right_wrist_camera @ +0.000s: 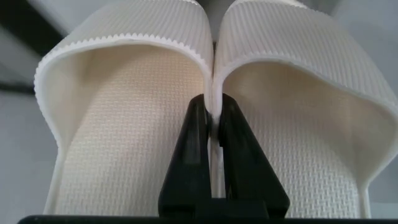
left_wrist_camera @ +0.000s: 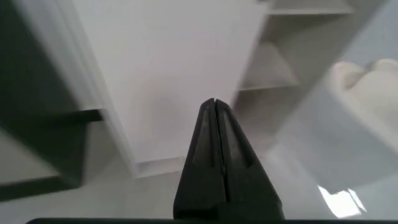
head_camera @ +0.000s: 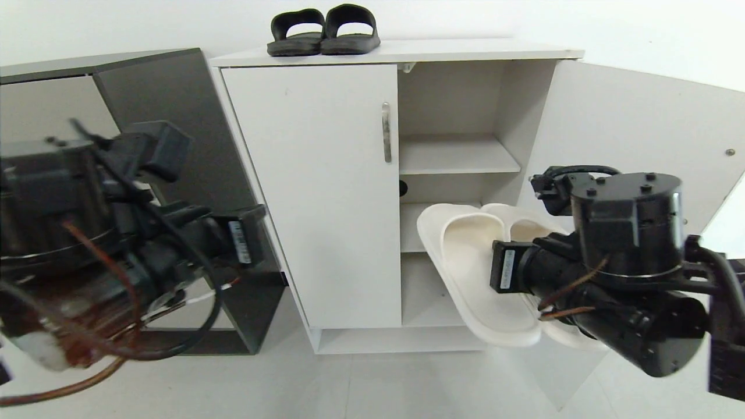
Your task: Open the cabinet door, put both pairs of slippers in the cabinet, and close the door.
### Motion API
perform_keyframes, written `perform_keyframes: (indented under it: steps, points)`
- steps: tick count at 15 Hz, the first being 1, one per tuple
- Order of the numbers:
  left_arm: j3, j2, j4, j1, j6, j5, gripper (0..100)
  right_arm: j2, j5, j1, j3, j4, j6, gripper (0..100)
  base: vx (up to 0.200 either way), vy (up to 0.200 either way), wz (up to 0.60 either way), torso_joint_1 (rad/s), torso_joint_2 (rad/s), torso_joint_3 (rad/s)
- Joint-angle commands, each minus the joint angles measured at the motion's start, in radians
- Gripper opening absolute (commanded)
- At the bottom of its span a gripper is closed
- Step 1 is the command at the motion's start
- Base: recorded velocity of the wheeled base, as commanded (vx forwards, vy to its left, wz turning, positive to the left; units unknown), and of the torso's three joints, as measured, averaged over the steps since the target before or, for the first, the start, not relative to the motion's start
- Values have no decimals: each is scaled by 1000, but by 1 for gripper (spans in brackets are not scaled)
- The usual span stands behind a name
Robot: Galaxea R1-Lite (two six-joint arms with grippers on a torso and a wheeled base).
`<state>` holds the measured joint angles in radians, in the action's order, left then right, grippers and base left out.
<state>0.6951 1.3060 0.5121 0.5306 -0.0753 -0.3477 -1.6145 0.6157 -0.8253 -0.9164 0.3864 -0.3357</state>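
A pair of white slippers [head_camera: 465, 256] hangs tilted in front of the open right half of the white cabinet [head_camera: 314, 192], toes near the middle shelf. My right gripper [right_wrist_camera: 213, 115] is shut on the two inner edges of the white slippers [right_wrist_camera: 124, 124], pinching them together. A pair of black slippers [head_camera: 323, 32] sits on the cabinet top, towards its left side. My left gripper [left_wrist_camera: 214, 106] is shut with nothing in it, held low in front of the closed left door [left_wrist_camera: 168, 62].
The right door [head_camera: 628, 128] stands swung wide open to the right, behind my right arm. Bare shelves [head_camera: 454, 154] show inside the open half. A dark grey cabinet [head_camera: 174, 93] stands to the left of the white one. The floor in front is pale.
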Motion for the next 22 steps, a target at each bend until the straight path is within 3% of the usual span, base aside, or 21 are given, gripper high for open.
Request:
perform_keyframes:
  steps: [1, 2, 3, 5, 6, 7, 8, 10, 11, 12, 13, 14, 15, 21, 22]
  points:
    - [-126, -338, -81, -110, 100, -169, 0, -143, 58, 74, -25, 78, 34, 0, 0, 0, 0, 0, 0, 0]
    - [-155, -433, -147, -127, 86, -241, 0, -170, 68, 87, -15, 126, 53, 0, 0, 0, 0, 0, 0, 0]
    - [-175, -508, -184, -156, 75, -269, 0, -177, 82, 91, -9, 147, 70, 0, 0, 0, 0, 0, 0, 0]
    - [-292, -680, -265, -393, 74, -267, 0, -176, 96, 89, 11, 170, 89, 0, 0, 0, 0, 0, 0, 0]
    - [-402, -794, -267, -520, 75, -209, 0, -173, 96, 84, 21, 170, 89, 0, 0, 0, 0, 0, 0, 0]
    - [-494, -904, -270, -586, 89, -154, 0, -173, 96, 80, 28, 172, 89, 0, 0, 0, 0, 0, 0, 0]
    - [-583, -1002, -270, -610, 121, -90, 0, -174, 94, 77, 30, 172, 89, 0, 0, 0, 0, 0, 0, 0]
    - [-695, -1203, -307, -601, 186, 119, 0, -174, 93, 63, 36, 172, 87, 0, 0, 0, 0, 0, 0, 0]
    - [-695, -1231, -363, -603, 192, 190, 0, -176, 91, 61, 37, 172, 87, 0, 0, 0, 0, 0, 0, 0]
    - [-695, -1222, -414, -601, 163, 222, 0, -174, 88, 55, 45, 175, 87, 0, 0, 0, 0, 0, 0, 0]
    - [-695, -1220, -517, -601, 138, 302, 0, -176, 87, 54, 50, 190, 89, 0, 0, 0, 0, 0, 0, 0]
    - [-692, -1231, -527, -577, 129, 426, 0, -176, 87, 52, 53, 203, 90, 0, 0, 0, 0, 0, 0, 0]
    - [-695, -1271, -514, -506, 132, 417, 0, -176, 84, 49, 59, 203, 90, 0, 0, 0, 0, 0, 0, 0]
    - [-695, -1306, -512, -531, 120, 404, 0, -177, 81, 20, 54, 204, 89, 0, 0, 0, 0, 0, 0, 0]
    - [-695, -1306, -514, -529, 103, 403, 0, -180, 79, 22, 44, 204, 89, 0, 0, 0, 0, 0, 0, 0]
